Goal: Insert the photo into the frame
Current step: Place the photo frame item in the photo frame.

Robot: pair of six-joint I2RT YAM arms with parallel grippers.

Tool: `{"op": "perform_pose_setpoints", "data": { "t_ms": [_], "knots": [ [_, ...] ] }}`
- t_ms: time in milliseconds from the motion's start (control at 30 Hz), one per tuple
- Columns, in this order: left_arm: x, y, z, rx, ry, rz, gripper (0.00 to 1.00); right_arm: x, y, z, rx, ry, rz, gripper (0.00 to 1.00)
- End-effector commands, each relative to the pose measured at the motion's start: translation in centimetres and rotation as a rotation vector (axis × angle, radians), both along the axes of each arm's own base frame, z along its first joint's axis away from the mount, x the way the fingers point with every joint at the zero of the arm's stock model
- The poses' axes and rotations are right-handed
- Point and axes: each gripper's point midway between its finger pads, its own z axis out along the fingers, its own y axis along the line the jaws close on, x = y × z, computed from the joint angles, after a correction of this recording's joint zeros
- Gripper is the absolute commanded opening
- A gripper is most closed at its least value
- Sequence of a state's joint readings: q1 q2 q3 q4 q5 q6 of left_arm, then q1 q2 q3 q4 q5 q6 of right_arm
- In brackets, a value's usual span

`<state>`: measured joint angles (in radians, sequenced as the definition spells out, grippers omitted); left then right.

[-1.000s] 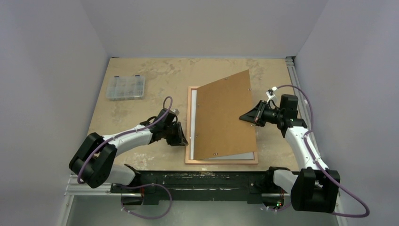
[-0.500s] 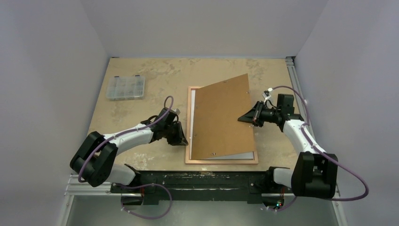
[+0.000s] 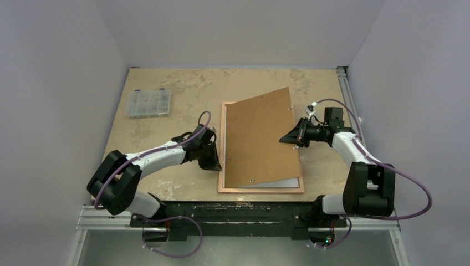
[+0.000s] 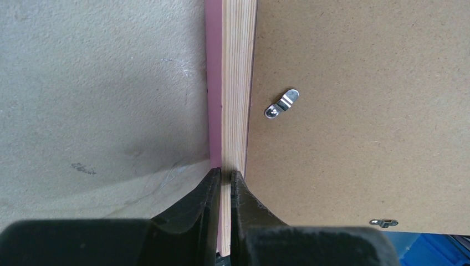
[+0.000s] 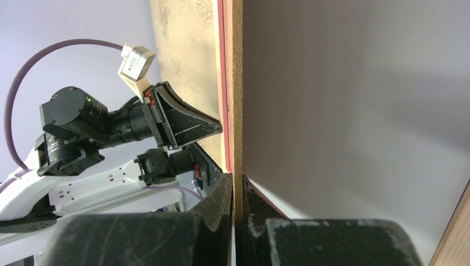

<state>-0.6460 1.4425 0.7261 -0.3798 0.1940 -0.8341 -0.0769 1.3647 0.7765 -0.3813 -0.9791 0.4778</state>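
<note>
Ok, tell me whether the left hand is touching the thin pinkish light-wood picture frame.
Touching. Left wrist view shows the left hand pinching the frame's edge, a finger pressed on each side.

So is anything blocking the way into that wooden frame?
Yes. The brown board covers most of the frame, held at its right edge by the right gripper. A pale sheet shows beneath it at the near end; whether that is the photo I cannot tell.

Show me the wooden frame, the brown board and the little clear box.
frame [image 3: 260,190]: overhead view, its near rail.
brown board [image 3: 260,139]: overhead view, middle of its face.
clear box [image 3: 147,103]: overhead view, its middle.
</note>
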Motion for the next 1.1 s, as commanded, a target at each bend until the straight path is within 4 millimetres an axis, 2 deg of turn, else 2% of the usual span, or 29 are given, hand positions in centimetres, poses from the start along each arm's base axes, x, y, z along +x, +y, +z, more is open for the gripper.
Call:
{"op": "perform_pose_setpoints", "data": {
  "t_ms": [0, 167, 433, 833, 900, 1067],
  "knots": [
    [-1.0, 4.1, -4.1, 0.248, 0.020, 0.001, 0.08, 0.7, 0.0, 1.2, -0.009, -0.076, 0.042, 0.00],
    [-1.1, 4.2, -4.2, 0.267, 0.025, -0.004, 0.07, 0.8, -0.1, 0.6, -0.017, -0.073, 0.049, 0.00],
    [-0.9, 4.7, -3.9, 0.319, 0.016, -0.012, 0.07, 0.5, 0.2, -1.7, -0.007, -0.018, 0.065, 0.00],
    [-0.8, 4.2, -3.6, 0.336, 0.018, -0.025, 0.06, -0.1, 0.6, -4.0, -0.071, 0.020, 0.049, 0.00],
    [-0.7, 4.1, -3.5, 0.341, 0.017, -0.026, 0.06, -0.3, 0.5, -4.4, -0.086, 0.024, 0.046, 0.04],
    [-0.8, 3.9, -3.5, 0.352, 0.020, -0.034, 0.06, -0.6, 0.0, -5.2, -0.131, 0.022, 0.038, 0.25]
  ]
}}
